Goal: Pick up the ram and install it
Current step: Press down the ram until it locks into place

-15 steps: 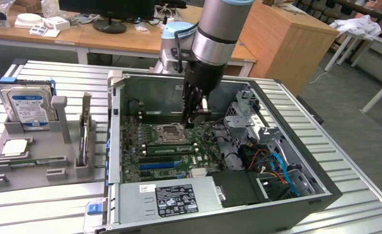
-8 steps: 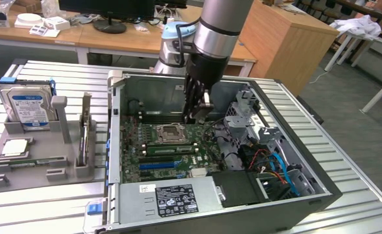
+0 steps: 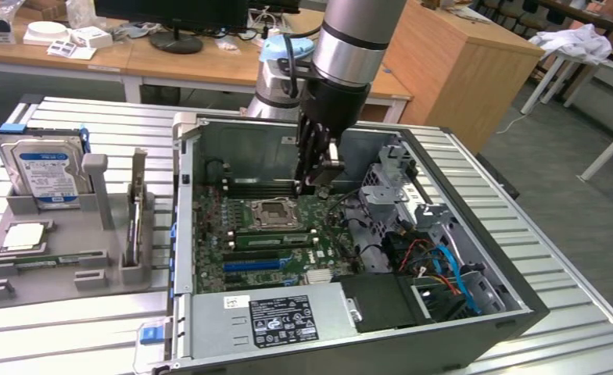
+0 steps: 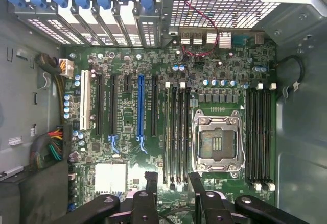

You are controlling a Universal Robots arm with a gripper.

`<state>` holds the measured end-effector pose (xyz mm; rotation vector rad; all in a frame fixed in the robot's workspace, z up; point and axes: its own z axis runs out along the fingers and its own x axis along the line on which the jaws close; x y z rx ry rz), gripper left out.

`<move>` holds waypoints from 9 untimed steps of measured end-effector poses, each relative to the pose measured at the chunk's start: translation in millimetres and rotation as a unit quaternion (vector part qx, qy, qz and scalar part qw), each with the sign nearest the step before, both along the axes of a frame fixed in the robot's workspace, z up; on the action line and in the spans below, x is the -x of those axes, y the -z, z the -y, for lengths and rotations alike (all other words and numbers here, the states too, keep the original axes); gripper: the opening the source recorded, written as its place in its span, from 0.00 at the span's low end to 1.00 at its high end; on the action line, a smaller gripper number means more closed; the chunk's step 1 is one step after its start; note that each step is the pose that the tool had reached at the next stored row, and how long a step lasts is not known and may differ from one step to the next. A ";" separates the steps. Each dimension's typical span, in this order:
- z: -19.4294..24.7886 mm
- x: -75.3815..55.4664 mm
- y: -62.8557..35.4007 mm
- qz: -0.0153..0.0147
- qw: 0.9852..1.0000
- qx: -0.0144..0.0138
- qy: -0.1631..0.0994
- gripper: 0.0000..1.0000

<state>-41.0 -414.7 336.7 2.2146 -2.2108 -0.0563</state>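
The ram (image 3: 51, 257) appears to be the narrow green stick lying in a slot of the grey holder (image 3: 35, 273), in the lower left of the exterior view. It sits below the hard drive (image 3: 41, 168), on the slatted metal surface (image 3: 98, 117). It is well apart from the hand (image 3: 315, 186), which hangs inside the open computer case (image 3: 494, 312) near the middle of that frame, above the motherboard (image 3: 234, 258).

The hand is partly open and holds nothing. In the wrist view its two dark fingers (image 4: 150, 180) stand apart on either side of the black memory slots (image 4: 179, 132), beside the processor socket (image 4: 218, 140).

A stick like this is probably light, thin and stiff, but fragile. The chips and the contact edge should not be squeezed or scraped. The safest hold is likely across the two flat faces near the middle of the long upper edge, so it does not tilt.

The exterior view gives the holder, the stick and the arm's height over the case. The wrist view gives the gap between the fingers, the row of slots seen from above and the blue expansion slot (image 4: 141, 106). A green strip beside the socket (image 3: 272, 238) in the exterior view is a seated module.
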 end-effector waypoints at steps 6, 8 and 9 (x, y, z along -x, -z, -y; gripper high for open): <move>0.0 0.0 0.0 0.000 1.000 0.000 0.000 0.37; 0.0 0.0 0.0 0.000 1.000 0.000 0.000 0.37; 0.0 0.0 0.0 0.000 1.000 0.000 0.000 0.37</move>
